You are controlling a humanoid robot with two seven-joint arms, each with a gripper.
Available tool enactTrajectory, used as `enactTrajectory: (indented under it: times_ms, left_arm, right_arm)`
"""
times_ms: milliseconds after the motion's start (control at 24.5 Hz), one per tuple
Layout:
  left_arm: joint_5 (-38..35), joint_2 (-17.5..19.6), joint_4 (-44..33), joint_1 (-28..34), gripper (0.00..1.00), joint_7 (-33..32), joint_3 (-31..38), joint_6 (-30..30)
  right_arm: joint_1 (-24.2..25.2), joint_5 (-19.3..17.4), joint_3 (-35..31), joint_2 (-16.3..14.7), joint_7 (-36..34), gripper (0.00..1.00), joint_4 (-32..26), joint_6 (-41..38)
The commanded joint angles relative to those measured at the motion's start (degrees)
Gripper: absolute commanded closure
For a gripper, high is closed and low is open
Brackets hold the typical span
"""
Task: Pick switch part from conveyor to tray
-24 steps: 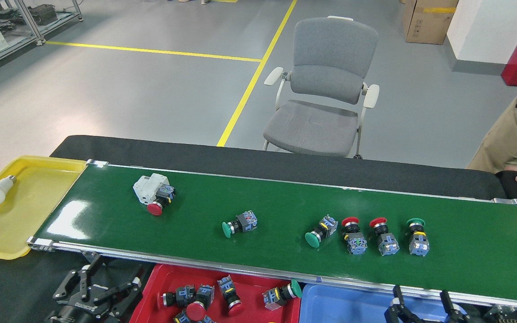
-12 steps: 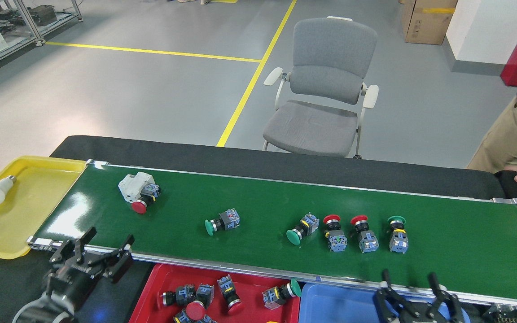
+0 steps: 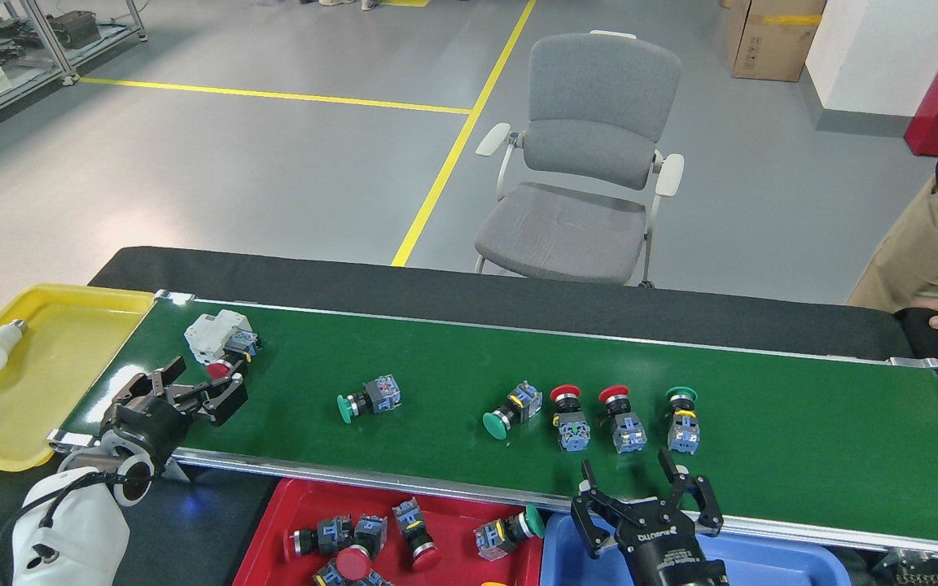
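Head view: six switch parts on the conveyor (image 3: 803,439), one red-capped (image 3: 221,368) beside a white block (image 3: 210,334). Tray (image 3: 273,529) holds about five. Left gripper (image 3: 196,389) and right gripper (image 3: 640,492) both spread wide, empty. Yellow tray (image 3: 54,350): two bulbs.

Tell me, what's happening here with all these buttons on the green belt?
A two-armed robot is sorting push-button switches off the conveyor into the red tray, which already holds several. Its left gripper is open beside the red switch near the belt's left end; its right gripper hovers open below three switches standing in a row.
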Motion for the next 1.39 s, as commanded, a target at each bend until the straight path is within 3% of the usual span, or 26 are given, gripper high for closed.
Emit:
enactTrajectory:
  times_ms: [0,122,245,327,490,571,694,735,816,898,1102,1224,1265,1347]
  left_arm:
    - [-0.1,0.8,2.8,-2.5,0.03,2.3,-1.2,5.1]
    - [-0.1,1.6,7.9,-4.4,0.09,7.1,-4.1,13.0]
    - [-0.1,1.8,11.5,-5.5,0.19,10.1,-5.1,16.5]
    - [-0.1,1.9,11.6,-5.5,0.33,10.7,-5.1,17.4]
    - [0.6,1.7,11.5,-5.4,0.73,10.9,-5.0,16.3]
    - [0.6,1.5,11.0,-5.1,0.83,10.9,-4.9,15.3]
    - [0.6,0.5,8.2,-4.2,0.91,13.0,-4.9,11.2]
    - [0.6,0.0,5.7,-3.4,0.91,13.0,-4.9,9.4]
    - [0.6,-1.1,-1.3,-0.3,0.91,12.9,-5.0,5.4]
    - [0.7,-1.7,-10.2,4.4,0.91,12.3,-5.0,0.5]
    - [0.8,-2.4,-38.0,22.6,0.84,8.0,-4.8,-13.9]
    - [0.0,-3.3,-49.4,31.3,0.69,6.7,-5.0,-19.6]
    - [-0.1,-3.7,-51.9,33.5,0.58,6.1,-5.0,-21.3]
    - [-0.2,-5.2,-54.5,36.1,0.20,4.6,-5.0,-21.3]
  right_arm:
    - [-1.3,0.2,1.6,0.5,0.5,0.01,0.4,1.0]
    - [-5.3,0.2,3.5,2.0,0.8,0.01,3.9,2.1]
    - [-10.7,0.2,6.3,2.7,0.8,0.01,9.6,4.5]
    - [-12.9,-0.1,8.0,2.8,0.8,0.01,12.3,5.8]
    - [-15.6,-0.6,10.5,2.9,0.8,0.01,16.8,8.0]
    - [-16.2,-0.7,10.6,2.9,0.8,0.06,18.4,9.3]
    - [-16.8,-0.1,10.9,2.9,0.8,0.39,20.2,9.7]
    - [-16.9,0.0,10.8,2.9,0.8,0.55,20.4,9.8]
    - [-16.9,0.0,10.6,2.7,0.8,0.81,20.3,9.8]
    - [-16.9,0.0,10.4,2.5,0.8,0.96,20.1,9.8]
    - [-14.6,0.0,10.7,1.9,0.1,0.98,16.6,9.0]
    - [-11.5,-0.3,10.8,-0.3,-1.5,0.98,9.8,4.1]
    - [-9.5,-0.3,10.8,-1.4,-2.3,0.98,6.6,0.3]
    - [-3.5,-0.2,10.8,-3.2,-2.6,0.98,-1.6,-7.6]
